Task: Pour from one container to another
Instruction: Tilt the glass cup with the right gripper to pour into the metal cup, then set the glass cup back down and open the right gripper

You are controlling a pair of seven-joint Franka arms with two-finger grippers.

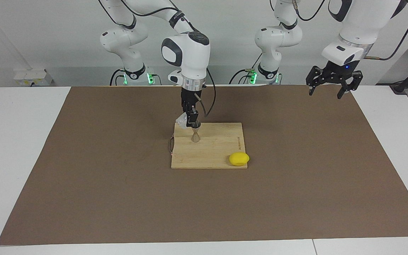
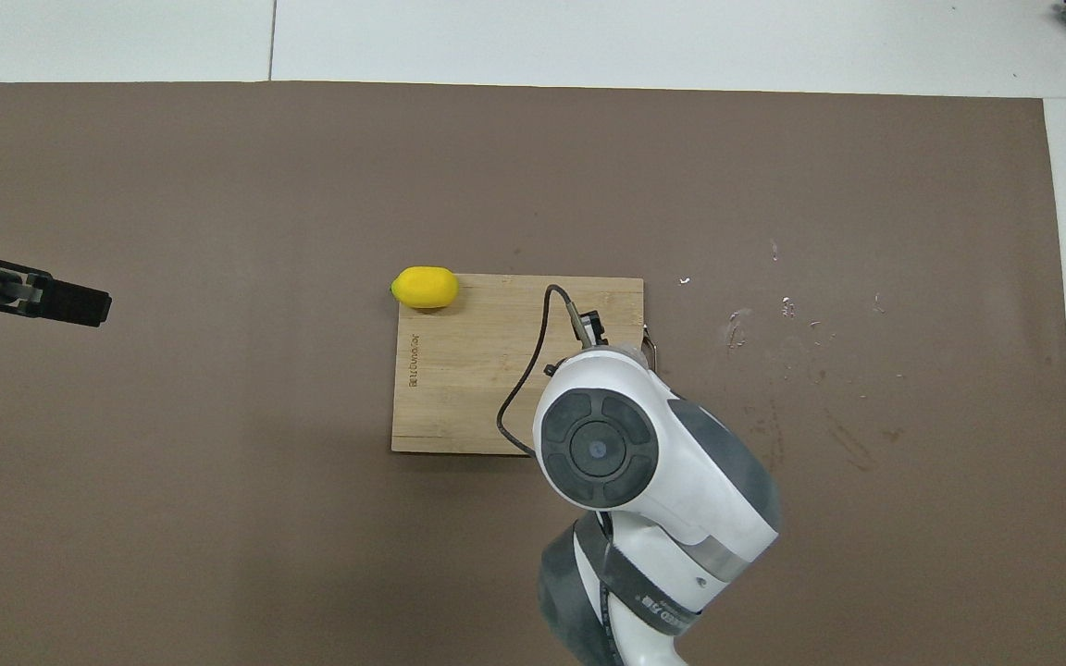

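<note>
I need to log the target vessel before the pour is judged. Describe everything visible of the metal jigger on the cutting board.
The jigger is a small, silvery metal piece shaped like an hourglass: two cones joined at a narrow waist. It stands upright on the wooden cutting board, toward the board's edge nearer the robots. The right end effector hangs directly above its mouth, holding the tilted clear glass cup. In the overhead view the arm hides it. Its contents cannot be seen.
</note>
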